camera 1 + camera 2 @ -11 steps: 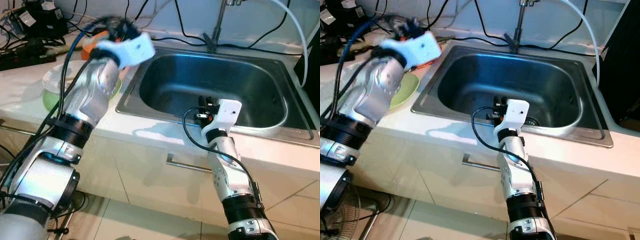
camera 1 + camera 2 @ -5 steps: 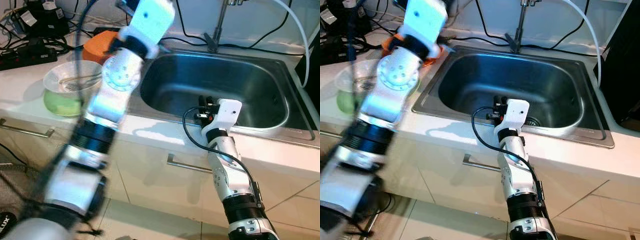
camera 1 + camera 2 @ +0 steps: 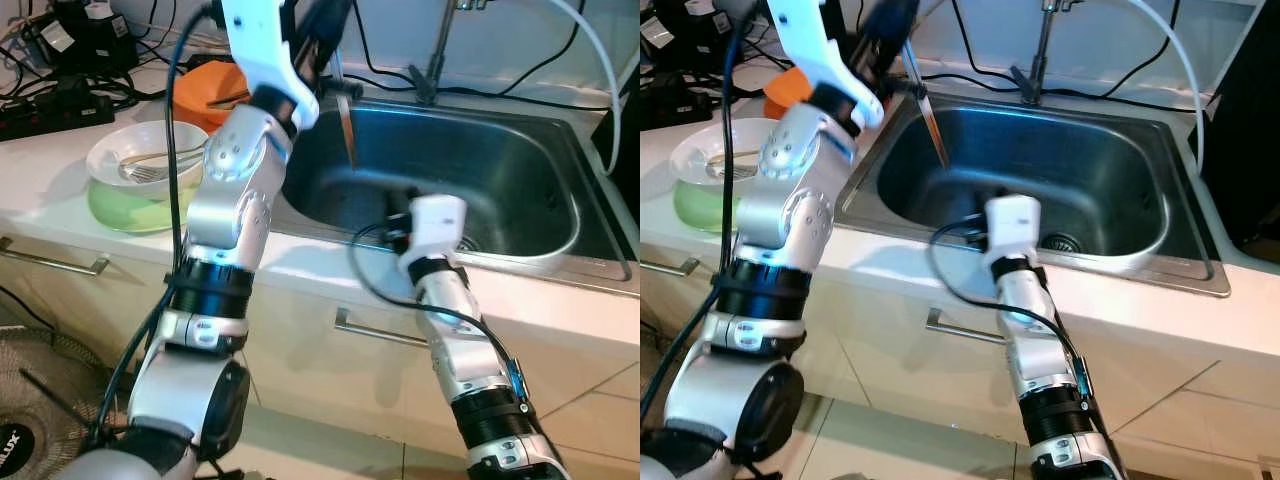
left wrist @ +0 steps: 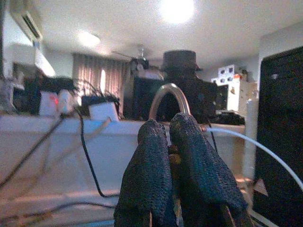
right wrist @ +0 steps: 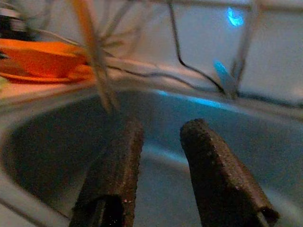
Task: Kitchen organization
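Above the sink [image 3: 560,215], left tool [image 3: 322,25] grips a utensil [image 3: 346,125]; no legible writing.

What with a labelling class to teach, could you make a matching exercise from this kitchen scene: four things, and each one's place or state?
1 left end effector
2 right end effector
3 green bowl
4 orange bowl

A open, low inside the sink
B on the counter, under a white dish
C shut on a long utensil above the sink
D farther back, near the sink's corner

Pairs: 1-C, 2-A, 3-B, 4-D
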{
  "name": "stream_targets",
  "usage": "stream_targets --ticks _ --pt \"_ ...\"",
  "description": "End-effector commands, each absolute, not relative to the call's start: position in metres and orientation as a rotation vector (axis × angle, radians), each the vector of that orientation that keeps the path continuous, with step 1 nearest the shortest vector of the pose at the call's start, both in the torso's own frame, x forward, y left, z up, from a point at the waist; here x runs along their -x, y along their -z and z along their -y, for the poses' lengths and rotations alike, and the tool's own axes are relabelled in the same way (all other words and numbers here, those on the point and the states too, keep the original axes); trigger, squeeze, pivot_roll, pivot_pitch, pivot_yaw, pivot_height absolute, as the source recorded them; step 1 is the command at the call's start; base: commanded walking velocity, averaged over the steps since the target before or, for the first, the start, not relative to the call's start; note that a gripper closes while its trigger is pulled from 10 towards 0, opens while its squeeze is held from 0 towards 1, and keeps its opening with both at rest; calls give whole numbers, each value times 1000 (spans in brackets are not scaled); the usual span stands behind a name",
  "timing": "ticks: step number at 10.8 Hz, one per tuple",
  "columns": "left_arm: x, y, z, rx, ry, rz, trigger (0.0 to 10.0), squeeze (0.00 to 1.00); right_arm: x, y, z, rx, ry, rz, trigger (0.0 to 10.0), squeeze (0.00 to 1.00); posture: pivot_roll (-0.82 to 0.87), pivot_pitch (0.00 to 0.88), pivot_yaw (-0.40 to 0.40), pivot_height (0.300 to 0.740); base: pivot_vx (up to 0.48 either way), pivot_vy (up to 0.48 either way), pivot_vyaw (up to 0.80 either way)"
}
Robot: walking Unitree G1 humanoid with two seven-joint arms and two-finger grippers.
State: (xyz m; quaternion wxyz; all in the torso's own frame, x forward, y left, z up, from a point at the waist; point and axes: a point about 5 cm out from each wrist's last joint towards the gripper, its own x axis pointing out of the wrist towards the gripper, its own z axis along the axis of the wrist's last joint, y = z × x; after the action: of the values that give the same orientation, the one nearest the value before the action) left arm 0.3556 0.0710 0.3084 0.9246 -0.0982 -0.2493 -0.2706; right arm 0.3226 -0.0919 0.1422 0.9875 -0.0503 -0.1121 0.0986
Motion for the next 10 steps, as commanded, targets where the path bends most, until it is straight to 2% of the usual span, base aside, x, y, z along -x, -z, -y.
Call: stream_targets --ticks 1,3,4,5,10 --pt "-352 -310 -69 217 585 514 10000 0 -321 -151 87 122 -218 273 10000 1000 -123 0 21 740 0 0 0" --pt "-349 -308 -64 252 634 491 10000 0 -320 -157 80 153 -267 296 10000 1000 -128 0 21 740 0 0 0" --pt "-347 -308 -64 264 650 491 10000 0 -319 -158 77 151 -282 301 10000 314 -132 0 22 740 0 0 0" --pt "-346 -307 -63 269 661 479 10000 0 -318 -159 75 155 -292 305 10000 0 -133 0 23 740 0 0 0" --pt "-340 -299 -53 248 763 404 10000 0 -321 -160 77 161 -255 297 10000 0 -129 0 25 740 0 0 0"
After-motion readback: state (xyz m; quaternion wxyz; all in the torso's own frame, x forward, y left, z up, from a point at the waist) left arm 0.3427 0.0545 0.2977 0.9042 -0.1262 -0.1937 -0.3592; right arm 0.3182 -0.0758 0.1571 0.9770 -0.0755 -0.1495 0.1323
